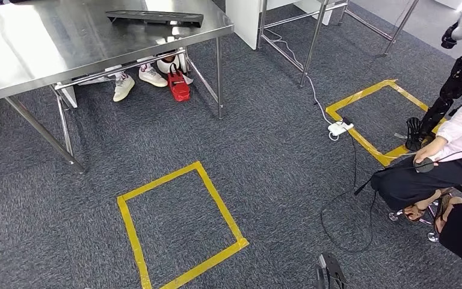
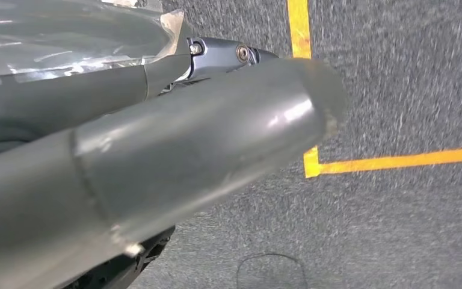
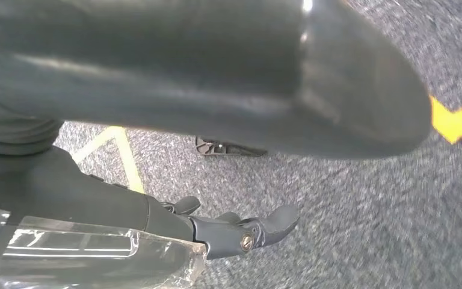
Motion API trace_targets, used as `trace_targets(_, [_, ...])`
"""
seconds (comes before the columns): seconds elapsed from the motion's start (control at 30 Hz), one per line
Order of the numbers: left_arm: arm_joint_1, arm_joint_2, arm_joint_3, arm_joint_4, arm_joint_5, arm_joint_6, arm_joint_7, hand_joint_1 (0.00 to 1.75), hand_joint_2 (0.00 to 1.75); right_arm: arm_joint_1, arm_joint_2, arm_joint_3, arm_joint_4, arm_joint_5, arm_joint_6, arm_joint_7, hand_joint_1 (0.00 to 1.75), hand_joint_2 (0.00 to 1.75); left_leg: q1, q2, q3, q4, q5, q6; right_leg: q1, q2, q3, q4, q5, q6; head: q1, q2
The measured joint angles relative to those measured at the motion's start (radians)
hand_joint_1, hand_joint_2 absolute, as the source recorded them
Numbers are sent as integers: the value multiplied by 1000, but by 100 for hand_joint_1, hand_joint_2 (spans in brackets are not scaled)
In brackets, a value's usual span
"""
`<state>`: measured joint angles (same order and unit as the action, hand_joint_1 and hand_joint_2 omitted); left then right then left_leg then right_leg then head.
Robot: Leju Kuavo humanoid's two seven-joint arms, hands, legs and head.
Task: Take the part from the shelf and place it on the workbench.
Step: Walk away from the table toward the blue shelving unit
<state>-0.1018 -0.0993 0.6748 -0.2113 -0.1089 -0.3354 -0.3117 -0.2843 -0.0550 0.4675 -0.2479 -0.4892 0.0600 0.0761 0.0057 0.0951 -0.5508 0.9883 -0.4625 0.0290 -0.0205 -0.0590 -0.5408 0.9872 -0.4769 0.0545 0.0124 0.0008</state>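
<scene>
Right hand [image 3: 240,232] empty; part [image 1: 154,18] black, elongated.

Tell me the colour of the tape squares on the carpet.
Yellow; the tape squares show best in the head view.

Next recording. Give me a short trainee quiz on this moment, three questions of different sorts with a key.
1. True or false: the long flat black part lies on the shiny stainless steel table.
2. Multiple choice: what sits on the grey carpet under that table, beside the white shoes? A) a small red object B) a blue box C) a green bottle
3. Fill in: the head view shows ___ squares marked in yellow tape on the carpet.

Key: 1 true; 2 A; 3 two, the second lying beside the seated person.
</scene>
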Motion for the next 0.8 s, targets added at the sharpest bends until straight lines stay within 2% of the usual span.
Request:
trace_targets(0.03, [0,0,-1,0,2,-1,-1,0,0,2,-3,5,0,-9,2,0,0,0,-1,7,1,0,0,-5,4,10,-5,1,4,-9,-1,0])
trace_targets(0.07, [0,0,-2,0,5,-3,-2,0,0,4,-6,11,0,-21,3,-1,0,0,0,13,2,-1,0,-10,1,21,-5,1,7,-18,-1,0])
trace_targets(0.1, [0,0,-3,0,8,-4,-3,0,0,6,-8,18,0,-33,3,-1,0,0,3,6,1,4,-6,-15,-2,31,-6,0,10,-24,-2,0])
trace_targets(0.13, [0,-1,-4,0,11,-6,-3,0,0,8,-10,26,0,-47,4,-2,0,0,7,-13,-5,21,-24,-21,-6,40,-7,0,14,-32,-3,0])
trace_targets(0.17, [0,-1,-5,0,15,-7,-4,0,0,8,-12,35,-1,-61,4,-3,0,0,9,-39,-21,60,-54,-25,-10,50,-6,-1,18,-39,-4,0])
trace_targets(0.2, [2,0,-6,1,20,-8,-4,0,0,9,-13,46,-1,-75,5,-4,0,0,11,-67,-46,121,-92,-28,-9,59,-9,-1,21,-44,-5,0])
trace_targets(0.23, [5,0,-7,1,24,-8,-4,0,0,9,-15,56,-1,-90,5,-4,0,0,11,-84,-77,194,-131,-29,-8,69,-12,-1,24,-48,-6,0])
trace_targets(0.27, [8,0,-7,1,29,-8,-4,0,0,11,-17,68,-2,-104,6,-5,0,0,11,-91,-105,258,-156,-29,-6,80,-15,-1,25,-50,-6,0])
trace_targets(0.3, [11,1,-8,1,33,-8,-5,0,0,14,-19,79,-2,-116,7,-6,0,0,11,-94,-121,293,-162,-28,-5,93,-16,0,27,-52,-6,0])
trace_targets(0.33, [13,1,-9,2,36,-8,-5,0,0,17,-21,91,-2,-127,8,-6,0,0,11,-95,-117,287,-148,-25,-4,106,-17,0,27,-52,-6,0])
trace_targets(0.37, [14,1,-10,2,40,-9,-6,0,0,19,-22,102,-2,-135,10,-6,0,0,12,-100,-93,240,-115,-21,-3,119,-16,0,29,-52,-6,0])
trace_targets(0.43, [15,1,-12,2,44,-11,-9,0,0,19,-25,122,-4,-151,12,-6,0,0,13,-146,-21,93,-48,-10,-2,144,-17,0,32,-48,-6,0])
trace_targets(0.47, [15,2,-13,2,45,-12,-10,0,0,17,-25,132,-6,-159,13,-6,0,0,13,-166,5,40,-30,-6,-1,155,-20,1,34,-44,-6,0])
trace_targets(0.5, [15,2,-16,2,46,-14,-10,0,0,16,-27,140,-8,-166,13,-6,0,0,11,-181,19,11,-23,-4,-1,165,-24,1,37,-39,-6,0])
trace_targets(0.53, [16,2,-18,2,46,-15,-10,0,0,16,-29,148,-8,-173,14,-6,0,0,8,-180,20,7,-25,-2,-1,174,-29,0,40,-32,-7,0])
trace_targets(0.57, [16,2,-20,2,47,-16,-10,0,0,17,-33,156,-9,-181,14,-6,0,0,5,-166,20,4,-21,2,-2,185,-36,-4,44,-24,-8,0])
trace_targets(0.6, [15,0,-22,2,47,-16,-10,0,0,19,-37,163,-9,-187,14,-6,0,0,4,-153,21,-3,-16,7,-2,183,-42,-2,45,-18,-8,0])
trace_targets(0.67, [15,-2,-26,2,47,-17,-10,0,0,21,-43,177,-11,-201,14,-5,0,0,6,-125,25,-21,-3,22,2,141,-72,44,21,-16,-4,0])
trace_targets(0.73, [17,-2,-28,2,49,-18,-9,0,0,20,-47,189,-13,-215,15,-4,0,0,5,-94,24,-27,1,29,4,86,-131,168,-37,-22,2,0])
trace_targets(0.77, [18,-1,-30,2,49,-18,-9,0,0,20,-49,194,-13,-220,15,-3,0,0,4,-78,23,-27,2,29,4,76,-161,233,-63,-21,4,0])
trace_targets(0.8, [19,-1,-31,2,50,-18,-9,0,0,22,-51,199,-13,-224,15,-3,0,0,2,-63,22,-27,1,29,4,72,-178,276,-76,-17,4,0])
